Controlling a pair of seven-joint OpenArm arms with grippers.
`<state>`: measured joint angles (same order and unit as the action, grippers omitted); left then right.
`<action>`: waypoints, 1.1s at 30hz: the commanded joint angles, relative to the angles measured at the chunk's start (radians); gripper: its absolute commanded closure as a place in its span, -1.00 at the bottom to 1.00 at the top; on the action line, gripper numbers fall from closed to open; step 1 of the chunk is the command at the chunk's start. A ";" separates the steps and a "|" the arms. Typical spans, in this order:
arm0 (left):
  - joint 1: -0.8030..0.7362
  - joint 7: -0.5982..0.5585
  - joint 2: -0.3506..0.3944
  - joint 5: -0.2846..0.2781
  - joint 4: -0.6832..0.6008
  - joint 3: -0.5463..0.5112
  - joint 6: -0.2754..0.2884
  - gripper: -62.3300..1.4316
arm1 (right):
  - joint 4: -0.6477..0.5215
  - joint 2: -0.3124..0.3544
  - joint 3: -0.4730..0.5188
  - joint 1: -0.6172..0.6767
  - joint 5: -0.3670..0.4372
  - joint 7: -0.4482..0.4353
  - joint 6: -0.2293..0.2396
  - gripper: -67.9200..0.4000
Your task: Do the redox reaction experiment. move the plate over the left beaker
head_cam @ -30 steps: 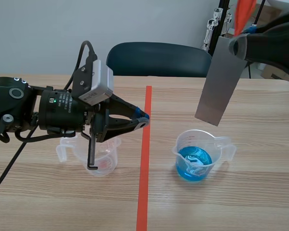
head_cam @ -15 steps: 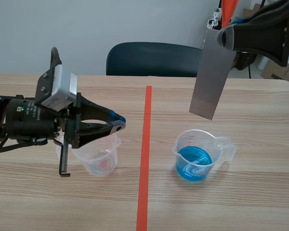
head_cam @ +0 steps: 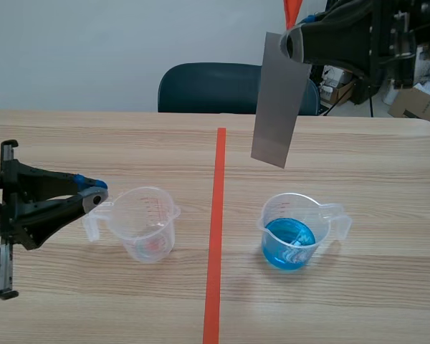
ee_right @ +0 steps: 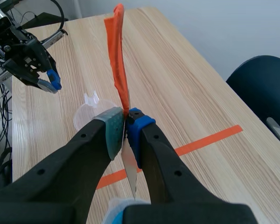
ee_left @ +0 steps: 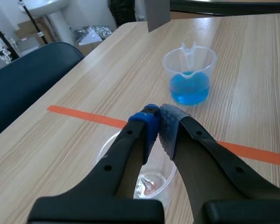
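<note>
A grey metal plate [head_cam: 278, 100] with an orange strip at its top hangs in the air right of the red tape line, above and behind the blue-liquid beaker [head_cam: 295, 231]. My right gripper [head_cam: 295, 44] is shut on its top edge; in the right wrist view the plate [ee_right: 129, 168] sits edge-on between the pads, orange strip [ee_right: 118, 51] rising ahead. The left beaker [head_cam: 145, 223] is clear, with a little reddish residue [ee_left: 148, 186] at its bottom. My left gripper [head_cam: 97, 192] is shut and empty, just left of that beaker, and above it [ee_left: 157, 122] in the left wrist view.
A red tape line [head_cam: 216, 236] runs down the table's middle between the two beakers. A dark blue chair [head_cam: 233, 87] stands behind the far edge. Boxes and equipment [head_cam: 416, 100] are beyond the table's right corner.
The right arm has carried the plate left and up, toward the tape line. The left arm has drawn back to the left, uncovering the clear beaker.
</note>
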<state>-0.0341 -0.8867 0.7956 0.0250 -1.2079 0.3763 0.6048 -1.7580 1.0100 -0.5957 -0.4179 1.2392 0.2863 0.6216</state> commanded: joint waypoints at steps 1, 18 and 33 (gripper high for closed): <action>-0.042 -0.041 0.000 -0.014 -0.017 -0.033 -0.023 0.68 | -0.008 -0.033 0.014 -0.038 0.005 0.026 0.000 0.97; -0.459 -0.165 -0.147 -0.014 -0.017 -0.305 -0.173 -1.00 | -0.007 -0.420 0.013 -0.078 -0.208 0.216 0.050 0.97; -0.598 -0.147 -0.480 -0.012 -0.017 -0.459 -0.244 -1.00 | 0.096 -0.652 -0.140 -0.145 -0.247 0.303 0.082 0.97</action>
<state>-0.6338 -1.0267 0.3290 0.0185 -1.2079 -0.0834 0.3660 -1.6772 0.3626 -0.7349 -0.5465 0.9894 0.6041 0.7040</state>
